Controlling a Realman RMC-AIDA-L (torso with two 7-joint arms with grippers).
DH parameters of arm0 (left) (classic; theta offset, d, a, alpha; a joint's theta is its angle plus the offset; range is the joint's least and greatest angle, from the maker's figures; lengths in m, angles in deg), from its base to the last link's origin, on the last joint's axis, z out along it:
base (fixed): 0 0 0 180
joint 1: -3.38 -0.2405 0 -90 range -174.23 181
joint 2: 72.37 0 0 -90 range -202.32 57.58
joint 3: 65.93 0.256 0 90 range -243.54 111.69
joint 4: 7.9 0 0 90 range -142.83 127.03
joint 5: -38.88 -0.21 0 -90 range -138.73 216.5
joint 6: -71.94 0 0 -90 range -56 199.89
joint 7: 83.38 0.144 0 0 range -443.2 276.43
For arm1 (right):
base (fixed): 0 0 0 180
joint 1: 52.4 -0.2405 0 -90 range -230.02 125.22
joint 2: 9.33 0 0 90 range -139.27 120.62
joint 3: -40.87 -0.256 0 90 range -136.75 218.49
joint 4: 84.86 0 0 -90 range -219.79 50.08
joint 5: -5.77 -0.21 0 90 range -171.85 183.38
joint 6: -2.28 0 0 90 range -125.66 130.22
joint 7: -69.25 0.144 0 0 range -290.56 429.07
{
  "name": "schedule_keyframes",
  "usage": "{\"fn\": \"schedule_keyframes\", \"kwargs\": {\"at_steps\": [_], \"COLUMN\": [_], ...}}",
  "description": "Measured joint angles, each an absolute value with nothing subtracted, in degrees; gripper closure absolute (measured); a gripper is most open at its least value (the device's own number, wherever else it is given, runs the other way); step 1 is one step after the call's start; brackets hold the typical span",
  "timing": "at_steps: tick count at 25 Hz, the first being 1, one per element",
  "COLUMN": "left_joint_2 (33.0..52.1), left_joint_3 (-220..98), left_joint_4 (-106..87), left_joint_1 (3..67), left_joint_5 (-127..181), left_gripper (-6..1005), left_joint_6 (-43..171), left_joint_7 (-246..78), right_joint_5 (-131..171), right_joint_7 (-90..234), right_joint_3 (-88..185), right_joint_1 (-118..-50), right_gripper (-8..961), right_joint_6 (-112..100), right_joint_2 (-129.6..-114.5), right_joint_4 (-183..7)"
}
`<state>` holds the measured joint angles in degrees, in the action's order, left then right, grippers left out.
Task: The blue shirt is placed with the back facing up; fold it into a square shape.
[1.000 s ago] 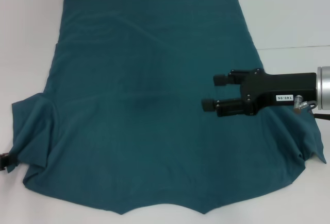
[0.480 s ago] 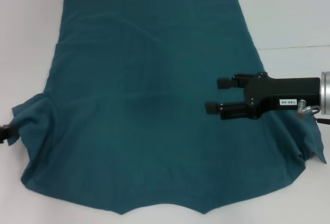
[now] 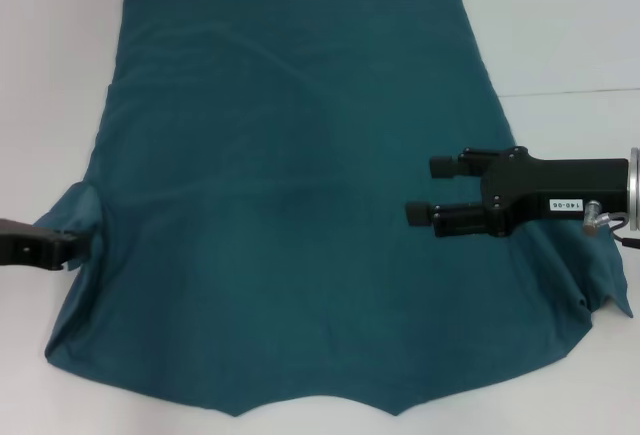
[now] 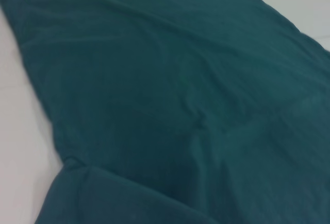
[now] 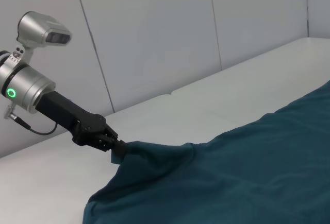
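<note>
The blue shirt (image 3: 290,195) lies spread on the table (image 3: 560,35). The left gripper (image 3: 68,245) pinches its left sleeve; the right gripper (image 3: 432,190) hovers level, jaws apart, pointing left.

The blue shirt (image 3: 290,205) covers the left gripper (image 3: 72,245) tips; its near hem is fully in view.

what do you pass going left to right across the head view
left gripper at the sleeve edge → blue shirt spread on the table → right gripper over the shirt's right side, fingers apart
</note>
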<state>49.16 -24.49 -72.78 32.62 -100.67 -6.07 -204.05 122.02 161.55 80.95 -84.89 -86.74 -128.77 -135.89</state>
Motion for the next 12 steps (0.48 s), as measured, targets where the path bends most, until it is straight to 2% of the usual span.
{"fn": "schedule_keyframes", "kwargs": {"at_steps": [7,12], "left_joint_2": [49.53,51.05], "left_joint_3": [-15.28,-14.18], "left_joint_4": [-72.84,-72.61], "left_joint_1": [33.41,35.76], "left_joint_5": [-101.15,-105.4], "left_gripper": [963,961], "left_joint_6": [-2.59,-1.72], "left_joint_7": [-204.69,-204.86], "right_joint_5": [122.02,122.05], "right_joint_7": [161.52,160.59], "right_joint_3": [80.86,80.86], "right_joint_1": [-84.59,-84.48], "right_gripper": [55,55], "right_joint_6": [-86.61,-86.48], "right_joint_2": [-128.77,-128.82], "right_joint_4": [-135.68,-135.39]}}
